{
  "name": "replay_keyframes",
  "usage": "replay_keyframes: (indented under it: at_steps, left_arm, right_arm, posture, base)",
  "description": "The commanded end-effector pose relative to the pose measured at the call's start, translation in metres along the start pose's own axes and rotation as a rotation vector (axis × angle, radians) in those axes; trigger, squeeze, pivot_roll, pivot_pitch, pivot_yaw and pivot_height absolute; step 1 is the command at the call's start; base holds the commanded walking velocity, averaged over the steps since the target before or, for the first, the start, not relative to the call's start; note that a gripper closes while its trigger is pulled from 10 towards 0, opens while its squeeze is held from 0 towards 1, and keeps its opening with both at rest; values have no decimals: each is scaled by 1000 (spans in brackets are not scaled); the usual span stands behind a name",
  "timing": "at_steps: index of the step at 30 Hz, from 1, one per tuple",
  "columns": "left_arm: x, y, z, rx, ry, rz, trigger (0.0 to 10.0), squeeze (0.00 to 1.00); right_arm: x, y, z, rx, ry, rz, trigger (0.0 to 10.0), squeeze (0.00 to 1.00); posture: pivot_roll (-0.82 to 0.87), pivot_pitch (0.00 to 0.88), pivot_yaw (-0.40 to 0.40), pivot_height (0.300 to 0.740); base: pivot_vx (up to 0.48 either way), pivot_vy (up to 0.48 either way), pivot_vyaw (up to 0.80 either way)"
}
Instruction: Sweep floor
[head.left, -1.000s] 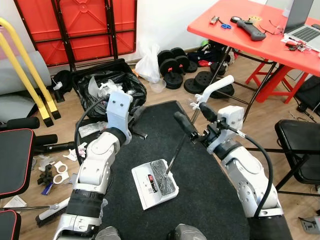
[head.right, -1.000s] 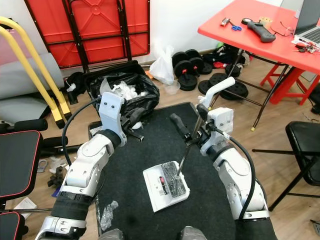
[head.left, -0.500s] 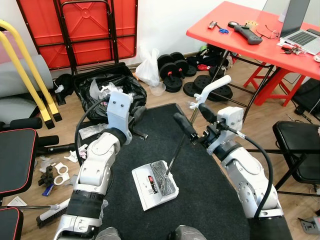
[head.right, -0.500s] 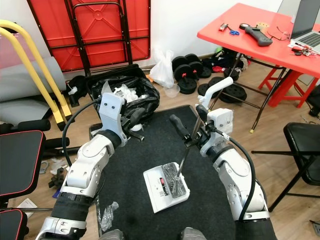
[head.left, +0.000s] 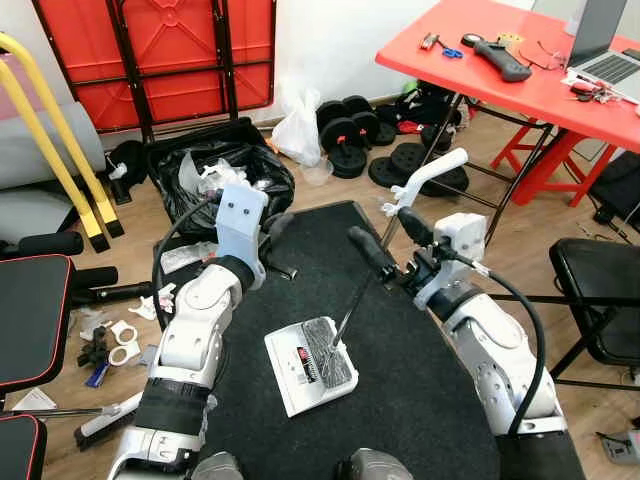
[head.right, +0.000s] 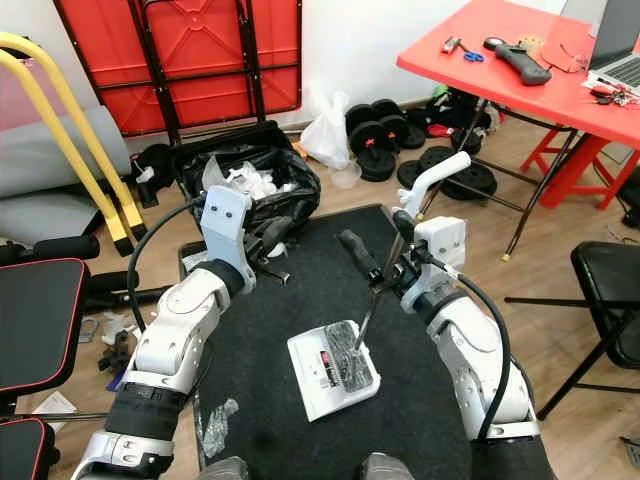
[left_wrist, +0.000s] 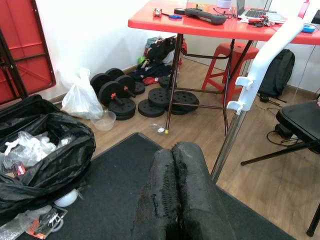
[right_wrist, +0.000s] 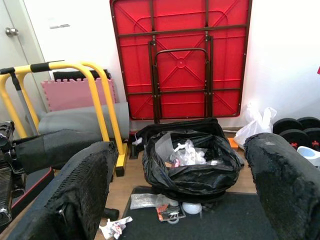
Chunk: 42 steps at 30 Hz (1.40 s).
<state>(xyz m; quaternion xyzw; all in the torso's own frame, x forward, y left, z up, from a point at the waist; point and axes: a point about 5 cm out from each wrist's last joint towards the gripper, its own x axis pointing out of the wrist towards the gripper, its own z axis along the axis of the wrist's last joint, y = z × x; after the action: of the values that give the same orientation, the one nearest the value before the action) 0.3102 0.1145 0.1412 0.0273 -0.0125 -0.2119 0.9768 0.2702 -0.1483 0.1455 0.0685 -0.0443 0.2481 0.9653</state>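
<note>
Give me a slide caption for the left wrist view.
Left claw, fingers shut, over the black mat, facing weight plates and a red table.

Bare black mat (head.left: 420, 400) lies around the dustpan (head.left: 310, 365) (rubbish bag (head.left: 215, 180) beyond).

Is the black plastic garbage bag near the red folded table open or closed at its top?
Open. The black plastic garbage bag has its mouth spread wide, and white crumpled trash shows inside it.

Dustpan (head.left: 310, 365) on mat (head.left: 420, 400) (bag (head.left: 215, 180) behind)
</note>
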Motion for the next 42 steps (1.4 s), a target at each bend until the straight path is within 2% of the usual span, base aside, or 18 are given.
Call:
replay_keyframes:
  at_steps: [1, 5, 15, 23, 25, 26, 28, 30, 36, 42]
  left_arm:
    - [3, -1, 1, 14, -3, 5, 10000, 0]
    - [3, -1, 1, 12, 3, 1, 10000, 0]
    - [3, -1, -1, 9, 16, -8, 10000, 0]
    - [-2, 0, -5, 24, 26, -1, 10000, 0]
    - [-15, 2, -13, 26, 53, 30, 10000, 0]
    - [-15, 2, -13, 26, 53, 30, 10000, 0]
    - [-31, 2, -20, 25, 79, 59, 10000, 0]
    - [-39, 4, -23, 15, 81, 93, 10000, 0]
    - [-34, 5, -19, 43, 65, 78, 10000, 0]
    - [-28, 4, -9, 18, 16, 56, 10000, 0]
  right_arm:
    - [-1, -4, -2, -8, 18, -14, 10000, 0]
    - [1, -5, -1, -33, 25, -10, 10000, 0]
    - [1, -5, -2, -26, 31, -9, 10000, 0]
    - [0, -5, -4, -29, 40, -20, 10000, 0]
    - [-11, -7, -8, -95, 76, -34, 10000, 0]
    - [-11, -7, -8, -95, 76, -34, 10000, 0]
    - [-25, -9, -13, -136, 108, -48, 10000, 0]
    - [-29, -9, -14, -130, 95, -68, 10000, 0]
    - [-22, -4, -11, -138, 69, -22, 10000, 0]
    - [-20, -3, -12, -138, 68, -11, 10000, 0]
  posture:
    - [-163, 5, -130, 740]
    - [-160, 6, -131, 740]
    - [-160, 7, -129, 740]
    - [-157, 8, -132, 740]
    - [-157, 8, -126, 740]
    - [-157, 8, -126, 740]
    - [-159, 12, -122, 740]
    - [-156, 10, -117, 740]
    - [-154, 0, -111, 740]
    - [-151, 0, -105, 740]
  base:
    - [0, 0, 0]
    - [0, 0, 0]
    - [0, 0, 0]
    - [0, 0, 0]
    - [0, 0, 0]
    - [0, 0, 0]
    - [0, 0, 0]
    - [0, 0, 0]
    - [0, 0, 549]
    - [0, 0, 794]
